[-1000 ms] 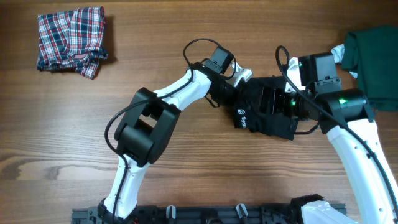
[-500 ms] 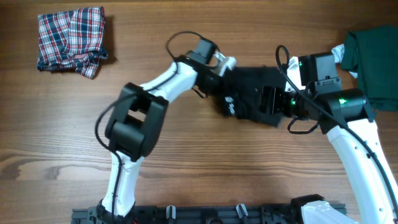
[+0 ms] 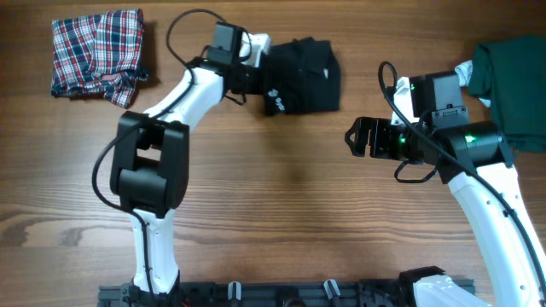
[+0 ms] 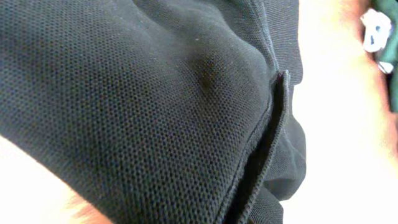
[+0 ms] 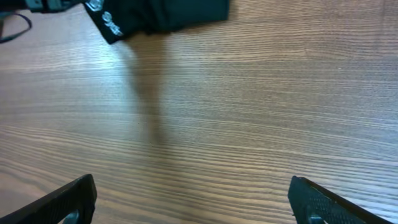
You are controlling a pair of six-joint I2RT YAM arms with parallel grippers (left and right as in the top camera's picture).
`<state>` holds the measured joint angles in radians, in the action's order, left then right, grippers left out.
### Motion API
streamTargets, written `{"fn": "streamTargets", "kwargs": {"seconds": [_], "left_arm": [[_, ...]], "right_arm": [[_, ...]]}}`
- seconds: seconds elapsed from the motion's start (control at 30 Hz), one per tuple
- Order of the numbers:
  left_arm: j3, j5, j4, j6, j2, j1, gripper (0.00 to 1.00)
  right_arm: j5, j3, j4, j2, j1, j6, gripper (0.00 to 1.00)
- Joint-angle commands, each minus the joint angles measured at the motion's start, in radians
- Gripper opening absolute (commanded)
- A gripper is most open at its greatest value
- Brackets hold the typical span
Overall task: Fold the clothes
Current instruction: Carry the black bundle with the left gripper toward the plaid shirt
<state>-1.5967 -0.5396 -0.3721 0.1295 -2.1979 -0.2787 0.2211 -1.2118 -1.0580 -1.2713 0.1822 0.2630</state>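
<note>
The left arm (image 3: 152, 166) rose from its base at the near edge of the brown wooden table (image 3: 281, 213), bent at the elbow, and reached to the far side with the forearm slanted to the right. The left gripper (image 3: 258, 70) was at the left edge of a black shirt of fine knitted cloth with a small white logo (image 3: 303, 75), and its jaws were closed narrow on this cloth. In the left wrist view the black knit filled most of the picture, with a stitched hem running through it. The black shirt was a folded bundle at the far middle part of the table. It was between a crumpled red, blue and white plaid garment (image 3: 96, 53) in the far left corner and a dark green garment (image 3: 512, 81) at the right edge, well apart from both.

The right arm (image 3: 490, 200) came up from the near right side and its wrist pointed left. The right gripper (image 3: 357, 136) was over bare wood, well apart from the black shirt, with its jaws spread wide. In the right wrist view the dark fingertips (image 5: 68, 199) stood at the two lower corners with only wood between them.
</note>
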Motion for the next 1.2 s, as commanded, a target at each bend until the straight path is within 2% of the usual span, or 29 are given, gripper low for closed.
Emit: {"fn": "streamTargets", "kwargs": {"seconds": [0.0,0.1,0.33,0.57,0.8,1.0,1.17], "left_arm": [[-0.001,0.087,0.017,-0.011,0.044,0.069,0.04],[-0.001,0.139,0.062,-0.027,0.044,0.130,0.04],[-0.003,0.141,0.187,-0.047,0.044,0.248,0.04],[-0.065,0.190,0.190,-0.047,0.047,0.325,0.04],[-0.214,0.194,0.197,-0.047,0.068,0.425,0.04],[-0.251,0.193,0.163,-0.042,0.085,0.518,0.04],[-0.250,0.193,0.000,-0.043,0.085,0.626,0.04]], "right_arm": [[0.005,-0.013,0.003,0.019,-0.004,0.003,1.00],[0.005,-0.013,-0.002,0.019,-0.004,0.006,1.00],[0.005,-0.013,-0.013,0.019,-0.004,0.028,1.00],[0.005,-0.013,-0.013,0.019,-0.004,0.029,1.00],[0.005,-0.013,-0.016,0.019,-0.004,0.054,1.00],[0.005,-0.013,-0.031,0.019,-0.004,0.054,1.00],[0.005,-0.013,-0.027,0.019,-0.004,0.054,1.00]]}}
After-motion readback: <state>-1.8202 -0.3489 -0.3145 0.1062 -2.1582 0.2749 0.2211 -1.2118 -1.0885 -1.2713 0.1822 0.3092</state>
